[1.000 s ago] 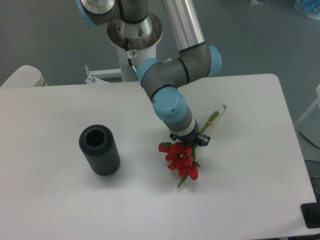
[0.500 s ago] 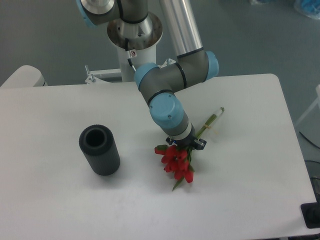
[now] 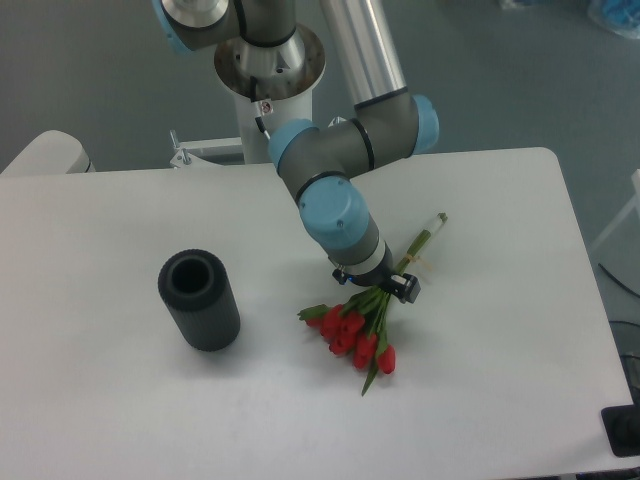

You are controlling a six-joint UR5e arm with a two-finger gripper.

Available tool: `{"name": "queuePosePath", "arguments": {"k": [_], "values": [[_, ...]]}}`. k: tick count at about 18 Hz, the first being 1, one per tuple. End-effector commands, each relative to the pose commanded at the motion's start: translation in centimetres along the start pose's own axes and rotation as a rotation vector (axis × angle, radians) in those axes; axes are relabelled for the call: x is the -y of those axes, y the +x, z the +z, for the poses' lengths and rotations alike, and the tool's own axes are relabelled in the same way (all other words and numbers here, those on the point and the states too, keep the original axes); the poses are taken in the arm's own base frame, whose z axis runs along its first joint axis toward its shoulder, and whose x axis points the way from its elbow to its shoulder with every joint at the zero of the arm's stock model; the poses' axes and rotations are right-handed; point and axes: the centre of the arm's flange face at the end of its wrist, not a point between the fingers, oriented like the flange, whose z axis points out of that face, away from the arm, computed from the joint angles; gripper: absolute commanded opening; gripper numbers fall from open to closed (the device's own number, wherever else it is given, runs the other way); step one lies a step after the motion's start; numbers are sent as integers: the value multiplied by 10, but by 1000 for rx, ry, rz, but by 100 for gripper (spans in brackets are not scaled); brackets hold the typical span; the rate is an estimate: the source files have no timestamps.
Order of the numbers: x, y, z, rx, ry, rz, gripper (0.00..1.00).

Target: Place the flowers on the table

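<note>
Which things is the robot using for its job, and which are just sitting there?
For the job: flowers, table, gripper over the stems.
Just sitting there: the dark vase, standing apart to the left of the flowers.

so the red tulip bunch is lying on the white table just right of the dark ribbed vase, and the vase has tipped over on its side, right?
Not quite. The fixed camera shows the dark grey ribbed cylinder vase standing upright, open mouth up. The rest holds: the bunch of red tulips lies on the white matte table to its right.
</note>
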Motion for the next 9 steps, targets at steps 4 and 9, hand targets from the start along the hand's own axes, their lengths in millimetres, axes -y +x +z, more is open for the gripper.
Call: {"name": "queuePosePath", "arguments": {"k": [4,9], "values": [[-14,-27,-27,-21,0,54,79],[-37,-82,-76,-94,105,122,79]]}}
